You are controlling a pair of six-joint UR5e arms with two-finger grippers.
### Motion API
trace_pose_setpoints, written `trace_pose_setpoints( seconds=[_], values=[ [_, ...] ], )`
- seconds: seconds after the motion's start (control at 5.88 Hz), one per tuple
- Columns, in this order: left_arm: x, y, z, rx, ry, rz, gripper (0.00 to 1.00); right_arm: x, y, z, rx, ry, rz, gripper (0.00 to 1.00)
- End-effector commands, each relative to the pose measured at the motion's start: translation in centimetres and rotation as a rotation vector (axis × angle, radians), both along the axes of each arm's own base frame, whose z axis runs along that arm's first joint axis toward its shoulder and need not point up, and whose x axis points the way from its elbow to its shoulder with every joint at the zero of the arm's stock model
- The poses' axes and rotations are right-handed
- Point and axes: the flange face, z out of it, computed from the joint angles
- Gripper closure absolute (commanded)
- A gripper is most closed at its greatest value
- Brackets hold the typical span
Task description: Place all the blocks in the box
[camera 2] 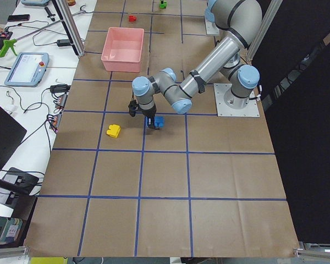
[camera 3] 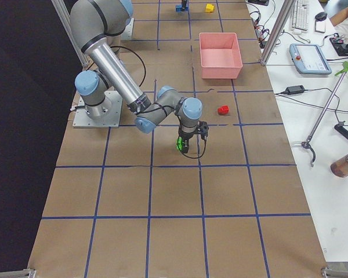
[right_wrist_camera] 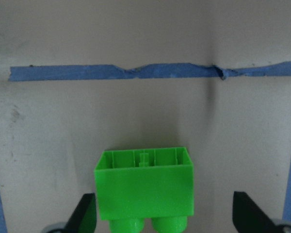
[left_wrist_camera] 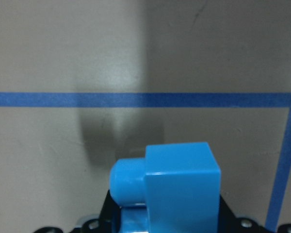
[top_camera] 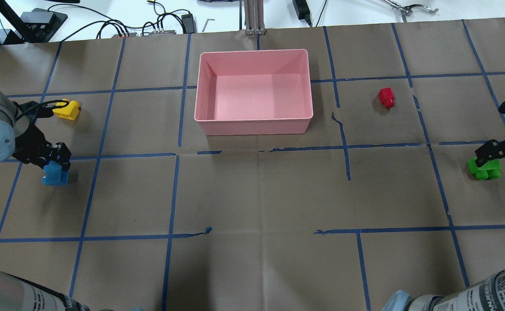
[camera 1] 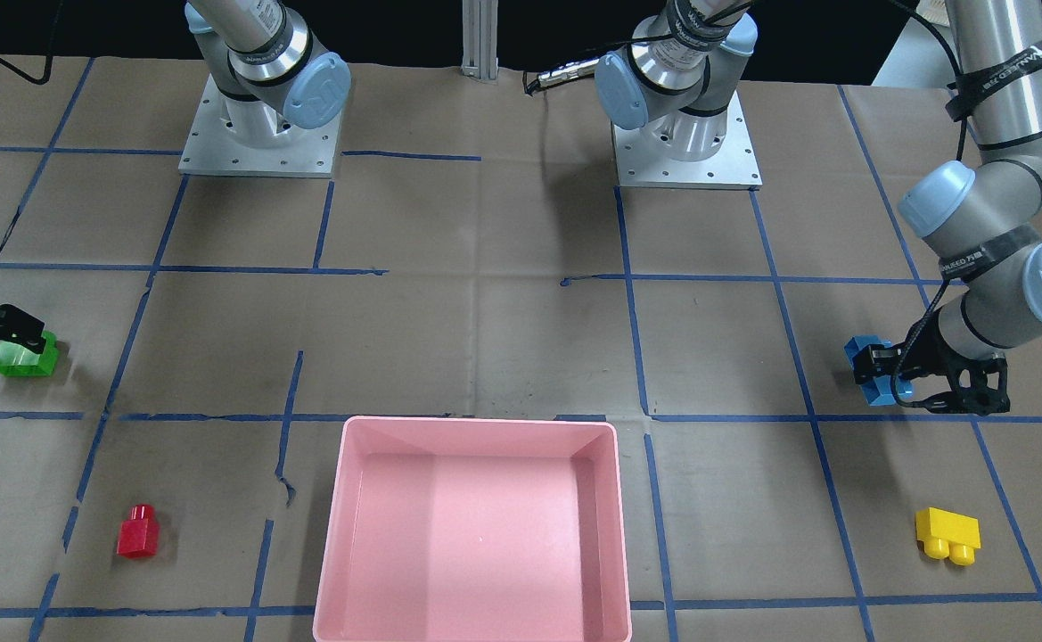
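My left gripper (camera 1: pixel 877 367) is shut on the blue block (camera 1: pixel 868 382), which fills the lower middle of the left wrist view (left_wrist_camera: pixel 179 184) just above the table. My right gripper (camera 1: pixel 26 343) is open; its fingers (right_wrist_camera: pixel 85 216) stand wide on either side of the green block (right_wrist_camera: pixel 144 182), which rests on the table (top_camera: pixel 484 168). The yellow block (camera 1: pixel 948 532) and the red block (camera 1: pixel 137 532) lie free on the table, on opposite sides of the box. The pink box (top_camera: pixel 252 125) stands empty at the table's far middle.
The table is covered in brown paper with a grid of blue tape lines (top_camera: pixel 174 190). The two arm bases (camera 1: pixel 258 134) stand on the robot's side. Cables and tools (top_camera: pixel 161 26) lie beyond the table's far edge.
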Motion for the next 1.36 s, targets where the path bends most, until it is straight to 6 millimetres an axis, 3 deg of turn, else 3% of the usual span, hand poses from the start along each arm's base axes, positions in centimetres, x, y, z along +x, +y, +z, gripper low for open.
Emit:
trace_pose_setpoints(
  seconds=[0.0,0.17,0.34,0.51,0.68,0.85,1.02,1.19],
  values=[
    [-6.9,-5.5,3.5,-0.088,0.017,0.013,1.0,0.1,-0.1,-0.6,-0.002,-0.007,0.001,0.0],
    [-13.6,-8.9,5.4,-0.094,0.025,0.058,1.0,0.1,-0.1,-0.6,0.002,-0.008,0.001,0.0],
    [-18.6,-12.4,7.4,-0.094,0.025,0.048,1.0,0.1,-0.1,-0.6,0.0,-0.01,0.001,0.0],
    [-23.6,-15.5,8.4,-0.094,0.06,0.121,1.0,0.1,-0.2,-1.5,0.006,-0.024,0.0,0.12],
    [-28.5,-18.5,9.3,-0.095,0.08,0.195,1.0,0.0,-0.2,-1.6,0.017,-0.023,0.001,0.47],
    [-32.4,-20.2,9.6,-0.105,0.102,0.27,1.0,0.1,-0.1,-1.4,0.019,-0.023,0.002,0.68],
    [-35.8,-20.8,9.1,-0.104,0.141,0.34,1.0,0.1,-0.4,-0.7,0.006,-0.013,0.013,0.8],
    [-40.2,-19.5,7.3,-0.067,0.134,0.285,1.0,0.1,-1.0,1.2,-0.024,0.013,0.024,0.8]
  ],
)
